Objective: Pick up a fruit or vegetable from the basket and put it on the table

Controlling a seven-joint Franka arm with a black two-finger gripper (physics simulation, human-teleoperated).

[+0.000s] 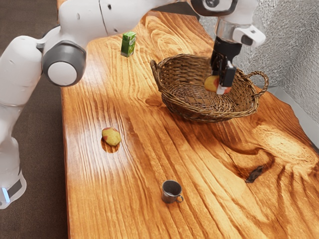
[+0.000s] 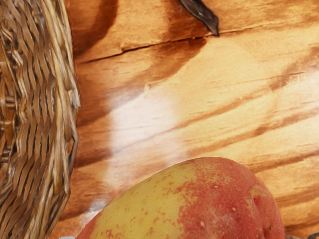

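My gripper (image 1: 222, 85) is over the wicker basket (image 1: 187, 112) in the exterior view, fingers pointing down and shut on a red-and-yellow fruit (image 1: 211, 83). One finger covers part of the fruit, which shows on both sides of it. In the wrist view the held fruit (image 2: 199, 204) is large at the lower edge, with the basket's woven wall (image 2: 45, 109) beside it and wood beyond. Another red-and-yellow fruit (image 1: 111, 136) lies on the wooden table (image 1: 134, 199), away from the basket.
A grey metal mug (image 1: 171, 192) stands toward the table's near part. Behind, a green carton (image 1: 128, 44) is upright. The basket's looped handle (image 1: 262, 82) rises close to my hand. A dark knot-like patch (image 1: 254, 174) is on the wood, and a textured wall (image 1: 294, 55) borders the table.
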